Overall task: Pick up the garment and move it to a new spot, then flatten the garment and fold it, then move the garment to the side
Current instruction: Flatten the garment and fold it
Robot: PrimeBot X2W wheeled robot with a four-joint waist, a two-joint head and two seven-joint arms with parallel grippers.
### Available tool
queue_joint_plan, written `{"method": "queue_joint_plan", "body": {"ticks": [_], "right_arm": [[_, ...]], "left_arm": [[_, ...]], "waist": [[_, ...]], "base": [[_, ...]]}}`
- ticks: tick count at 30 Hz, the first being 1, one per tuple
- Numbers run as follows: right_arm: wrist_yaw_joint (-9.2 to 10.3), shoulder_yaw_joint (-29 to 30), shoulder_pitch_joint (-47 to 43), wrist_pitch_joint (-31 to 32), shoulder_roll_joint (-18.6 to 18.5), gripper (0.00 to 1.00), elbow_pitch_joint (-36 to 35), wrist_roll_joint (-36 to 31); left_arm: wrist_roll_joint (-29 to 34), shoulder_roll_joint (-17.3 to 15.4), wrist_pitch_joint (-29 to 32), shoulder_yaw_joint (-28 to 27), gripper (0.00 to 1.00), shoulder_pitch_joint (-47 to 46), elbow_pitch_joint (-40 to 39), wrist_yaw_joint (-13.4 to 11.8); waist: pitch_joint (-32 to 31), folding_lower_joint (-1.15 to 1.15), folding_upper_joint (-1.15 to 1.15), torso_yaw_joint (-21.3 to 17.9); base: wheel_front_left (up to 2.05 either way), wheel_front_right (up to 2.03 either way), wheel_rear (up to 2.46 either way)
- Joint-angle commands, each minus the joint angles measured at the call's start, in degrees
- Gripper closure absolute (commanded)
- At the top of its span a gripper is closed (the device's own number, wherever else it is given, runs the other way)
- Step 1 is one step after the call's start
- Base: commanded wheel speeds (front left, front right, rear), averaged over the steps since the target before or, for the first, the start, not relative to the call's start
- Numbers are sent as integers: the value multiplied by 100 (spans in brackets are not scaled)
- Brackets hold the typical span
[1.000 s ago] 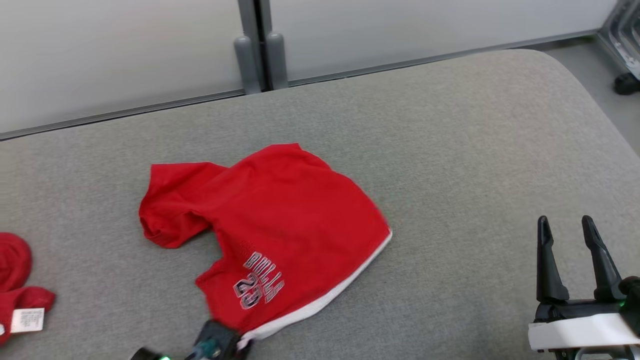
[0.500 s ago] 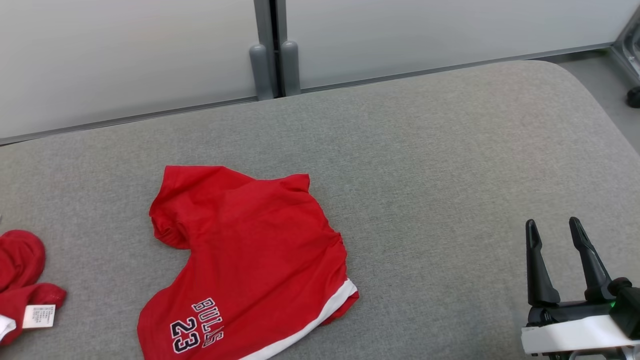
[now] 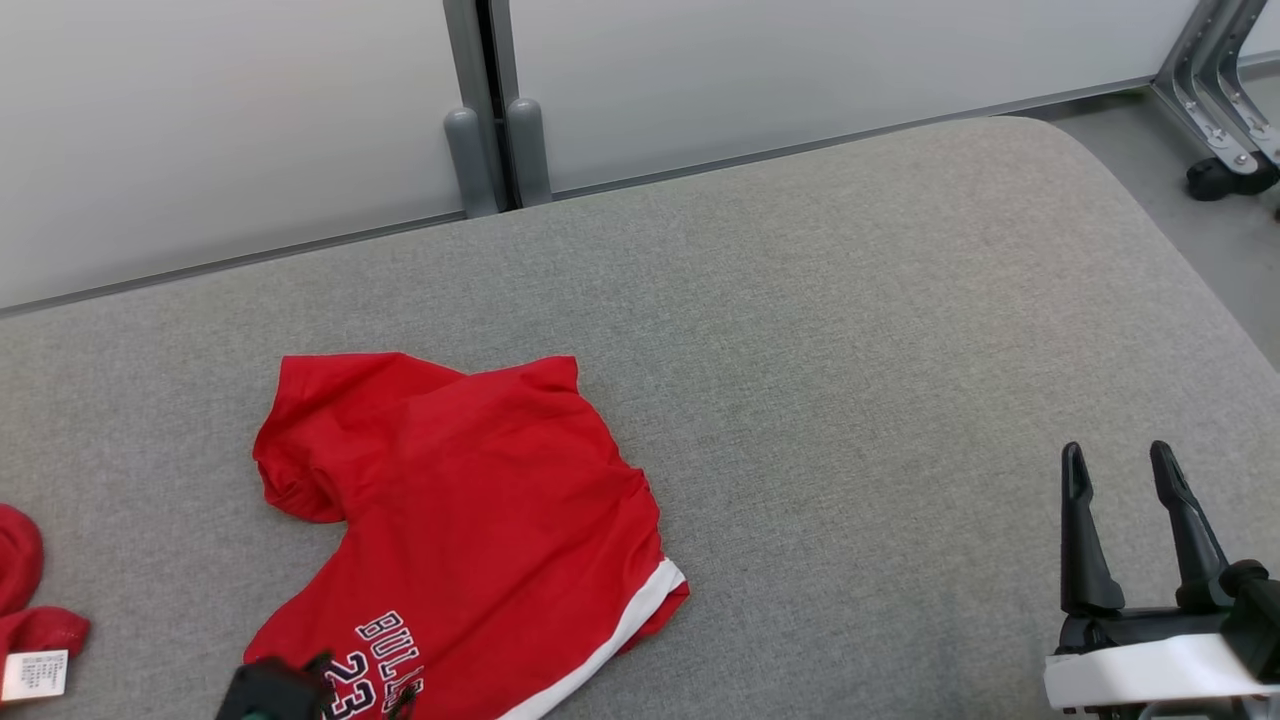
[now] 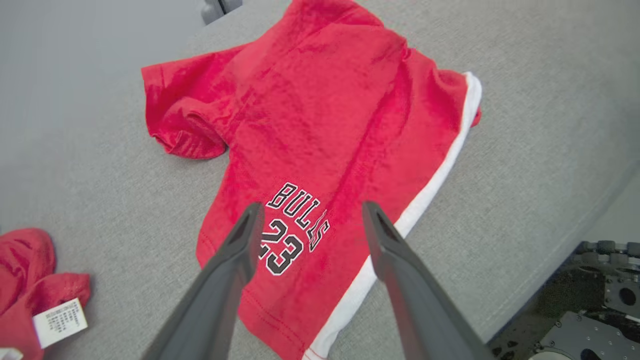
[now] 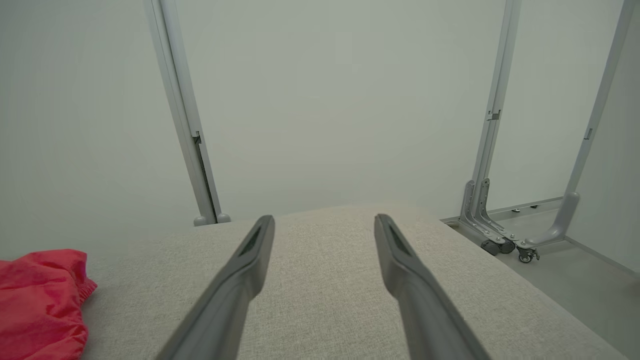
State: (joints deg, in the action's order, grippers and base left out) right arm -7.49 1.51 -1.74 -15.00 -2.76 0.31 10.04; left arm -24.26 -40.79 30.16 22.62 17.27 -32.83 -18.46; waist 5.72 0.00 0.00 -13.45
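The red shirt lies spread on the grey cushion, toward my left and near the front edge. My left gripper hangs over its "BULLS 23" print, its 2 fingers apart and holding nothing. My right gripper sits well off to the shirt's right, fingers also apart and empty.

Matt red cloth garment lies on a rough grey woven-fabric table.

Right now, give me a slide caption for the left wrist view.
Open left gripper over the BULLS 23 print of a red garment on grey upholstery.
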Motion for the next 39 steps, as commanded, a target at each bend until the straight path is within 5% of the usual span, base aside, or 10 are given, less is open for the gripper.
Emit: {"method": "queue_joint_plan", "body": {"ticks": [1, 5, 10, 16, 21, 22, 28, 34, 39], "right_arm": [[-2, -18, -19, -29, -26, 0, -11, 6], [-2, -101, 95, -29, -27, 0, 18, 43], [-1, -212, 274, -29, -29, 0, 64, 145], [-1, -214, 300, -29, -27, 0, 107, 254], [-2, -146, 228, -29, -26, 0, 116, 251], [-2, -128, 214, -29, -28, 0, 117, 253], [-1, -64, 221, -29, -27, 0, 102, 275], [-1, -66, 266, -29, -26, 0, 83, 188], [-1, -164, 357, -29, -27, 0, 95, 141]], "left_arm": [[124, 19, 77, 129, 0, -332, -38, 140], [384, 541, 309, 924, 0, -1491, 282, 789], [700, 1614, 441, 1905, 0, -3004, 1739, 1609], [945, 2343, 631, 2592, 0, -3971, 3381, 2193], [1161, 2266, 864, 2892, 0, -4277, 4134, 2362], [1147, 2250, 901, 2940, 100, -4330, 4393, 2387], [895, 2419, 458, 2760, 100, -4272, 4706, 2252], [446, 3169, -1174, 2032, 100, -4233, 4694, 1685], [384, 3563, -2395, 2023, 100, -4389, 5169, 1814]], "waist": [[13, 0, 0, -26], [98, 0, 0, -113], [238, 0, 0, -328], [291, 0, 0, -597], [283, 0, 0, -663], [276, 0, 0, -674], [243, 0, 0, -586], [233, 0, 0, -445], [280, 0, 0, -468]], "base": [[0, 0, 0], [0, 0, 0], [0, 0, 0], [0, 0, 0], [0, 0, 0], [0, 0, 0], [0, 0, 0], [0, 0, 0], [0, 0, 0]]}}
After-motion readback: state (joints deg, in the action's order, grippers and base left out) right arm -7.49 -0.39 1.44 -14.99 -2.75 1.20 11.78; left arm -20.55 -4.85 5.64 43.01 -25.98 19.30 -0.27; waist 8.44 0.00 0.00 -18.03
